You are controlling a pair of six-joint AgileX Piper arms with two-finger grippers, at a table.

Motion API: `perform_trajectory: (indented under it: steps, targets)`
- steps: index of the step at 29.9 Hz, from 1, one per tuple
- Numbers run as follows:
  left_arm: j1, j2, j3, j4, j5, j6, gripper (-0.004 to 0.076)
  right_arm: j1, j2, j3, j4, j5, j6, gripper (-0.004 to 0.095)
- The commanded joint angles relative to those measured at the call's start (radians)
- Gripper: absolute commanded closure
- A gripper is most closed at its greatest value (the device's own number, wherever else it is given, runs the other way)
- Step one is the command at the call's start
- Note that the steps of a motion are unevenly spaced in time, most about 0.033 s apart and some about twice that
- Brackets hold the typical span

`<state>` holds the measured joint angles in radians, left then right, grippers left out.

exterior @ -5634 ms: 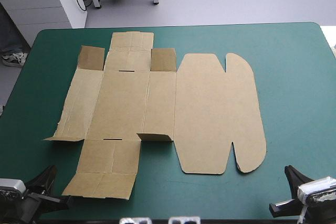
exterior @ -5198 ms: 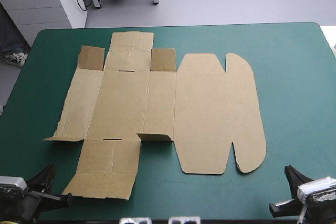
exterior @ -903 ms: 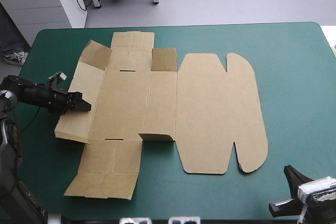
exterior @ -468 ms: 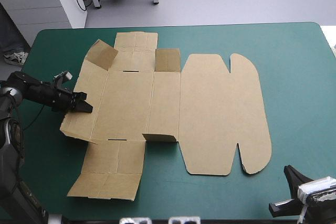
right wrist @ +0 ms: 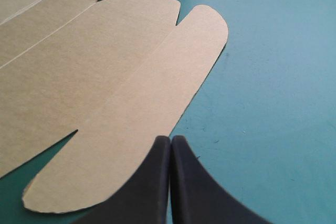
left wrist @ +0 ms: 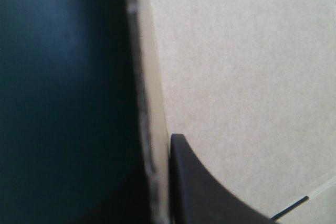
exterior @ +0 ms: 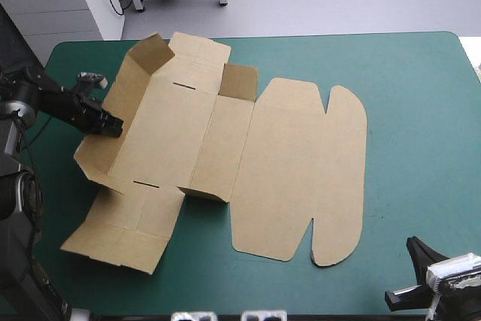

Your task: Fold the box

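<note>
Lower right, the right claw [exterior: 418, 249] sits pinched shut, idle. Centre-left on the counter [exterior: 421, 110] lies the box [exterior: 301, 163], with the left claw [exterior: 114, 128] nipping its upright left wall. Turning the box clockwise by that wall is under way; next, probably, turning it further.

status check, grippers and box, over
Left gripper shut on the box's left wall, wall raised. Right gripper shut, idle at the table's near right corner, off the box. Lid flat; nothing in the way.
</note>
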<state>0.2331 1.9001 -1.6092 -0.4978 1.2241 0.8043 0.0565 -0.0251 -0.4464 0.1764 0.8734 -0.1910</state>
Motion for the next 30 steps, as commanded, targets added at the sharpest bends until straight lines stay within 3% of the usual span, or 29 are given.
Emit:
perform_trajectory:
  steps: [1,10,30]
  targets:
    - [-0.110,-0.083,-0.178,0.104,0.064,0.012,0.0732,0.005,-0.009,-0.022,0.011,-0.073,-0.002,0.0922]
    - [-0.466,-0.083,-0.411,0.538,0.062,0.014,0.0732,0.005,-0.009,-0.020,-0.004,-0.087,-0.002,0.0922]
    - [-1.080,-0.166,-0.355,1.007,0.006,-0.058,0.0732,0.005,-0.009,-0.020,-0.040,-0.094,0.057,0.0922]
